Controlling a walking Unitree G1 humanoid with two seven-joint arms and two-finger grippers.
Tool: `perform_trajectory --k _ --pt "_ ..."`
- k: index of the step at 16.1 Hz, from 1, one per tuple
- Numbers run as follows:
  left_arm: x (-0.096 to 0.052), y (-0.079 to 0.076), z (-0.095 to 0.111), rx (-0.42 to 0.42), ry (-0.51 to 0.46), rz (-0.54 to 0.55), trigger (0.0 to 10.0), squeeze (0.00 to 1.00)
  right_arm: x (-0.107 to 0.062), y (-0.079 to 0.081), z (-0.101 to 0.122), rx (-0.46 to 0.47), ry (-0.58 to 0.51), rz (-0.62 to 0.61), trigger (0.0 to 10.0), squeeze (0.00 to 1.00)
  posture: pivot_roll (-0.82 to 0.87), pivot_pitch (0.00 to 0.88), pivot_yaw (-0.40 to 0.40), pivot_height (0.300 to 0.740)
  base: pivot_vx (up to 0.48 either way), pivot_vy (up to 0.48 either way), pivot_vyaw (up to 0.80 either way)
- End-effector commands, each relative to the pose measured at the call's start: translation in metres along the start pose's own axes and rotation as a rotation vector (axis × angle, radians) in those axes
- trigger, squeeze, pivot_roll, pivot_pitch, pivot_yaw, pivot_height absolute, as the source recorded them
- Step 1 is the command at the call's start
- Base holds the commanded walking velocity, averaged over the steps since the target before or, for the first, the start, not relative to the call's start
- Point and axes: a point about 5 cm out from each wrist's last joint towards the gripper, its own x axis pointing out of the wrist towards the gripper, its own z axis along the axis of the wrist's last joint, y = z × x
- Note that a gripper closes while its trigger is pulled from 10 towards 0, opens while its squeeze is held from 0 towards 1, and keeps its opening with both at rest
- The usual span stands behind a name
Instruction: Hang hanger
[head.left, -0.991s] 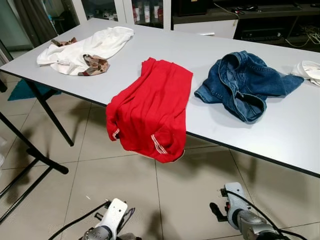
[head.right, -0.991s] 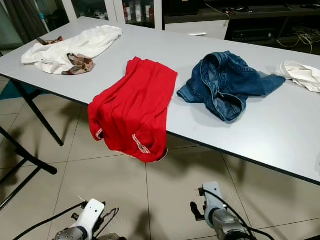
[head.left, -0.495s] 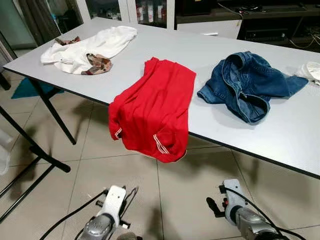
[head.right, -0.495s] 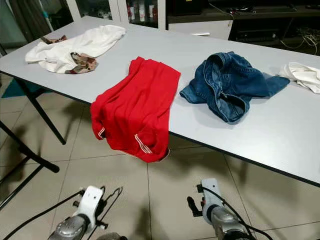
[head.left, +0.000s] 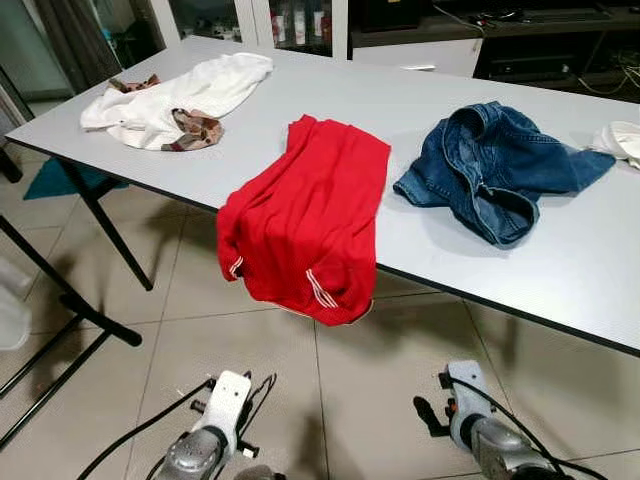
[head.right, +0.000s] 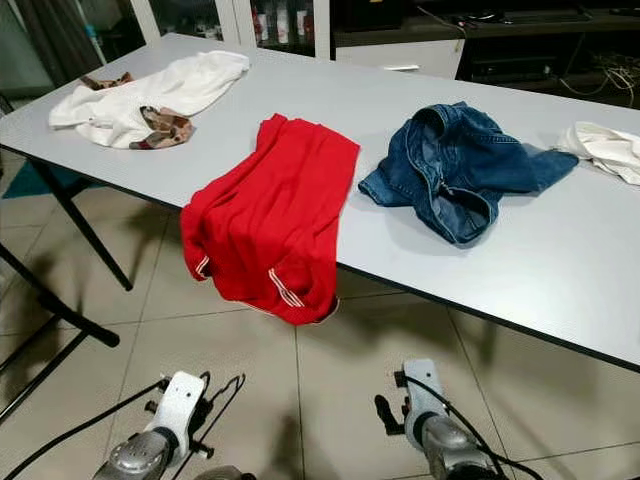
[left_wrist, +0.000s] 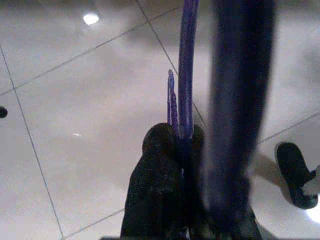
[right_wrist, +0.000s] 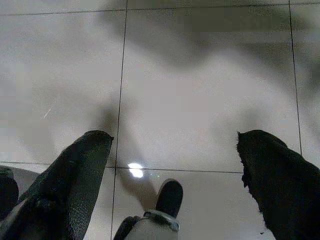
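Below the near edge of the tabletop (head.left: 560, 250), both arms hang low over the tiled floor (head.left: 400, 360), probably because the robot stands or walks with nothing yet to reach for. In the left wrist view the left pincer (left_wrist: 182, 142) has its black fingers pressed together on a thin blue hanger (left_wrist: 186, 75), whose wire runs away from the fingertips toward the floor; I think it is carried this way so it stays secure until a rail is reached. The right pincer (right_wrist: 175, 150) has its fingers wide apart and holds nothing.

On the tabletop, the red garment (head.left: 310, 220) lies at the near edge and half of it falls over that edge. The blue jeans (head.left: 490, 170) lie crumpled to the right of the red garment, and the white garment (head.left: 170, 100) lies far to its left, near the corner.

Most of the hanger is cut off or blurred, so its hook and full shape cannot be made out. A black frame (head.left: 60, 300) stands left of the tabletop, but whether it is a clothes rack I cannot tell. Another white cloth (head.right: 605, 150) is cut off beyond the jeans.
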Motion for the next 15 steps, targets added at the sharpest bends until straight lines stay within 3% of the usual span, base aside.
perform_trajectory --k 1,15 --pt "-0.001 0.002 -0.003 0.008 0.017 0.001 10.0 0.0 0.0 -0.002 0.0 -0.005 -0.007 -0.007 10.0 0.0 -0.09 0.0 0.085 0.736 0.0 0.0 0.0" --pt "-0.001 -0.001 -0.005 0.018 0.029 -0.011 10.0 0.0 0.0 -0.003 0.005 -0.051 -0.005 0.001 10.0 0.0 -0.09 0.0 0.08 0.736 0.0 0.0 0.0"
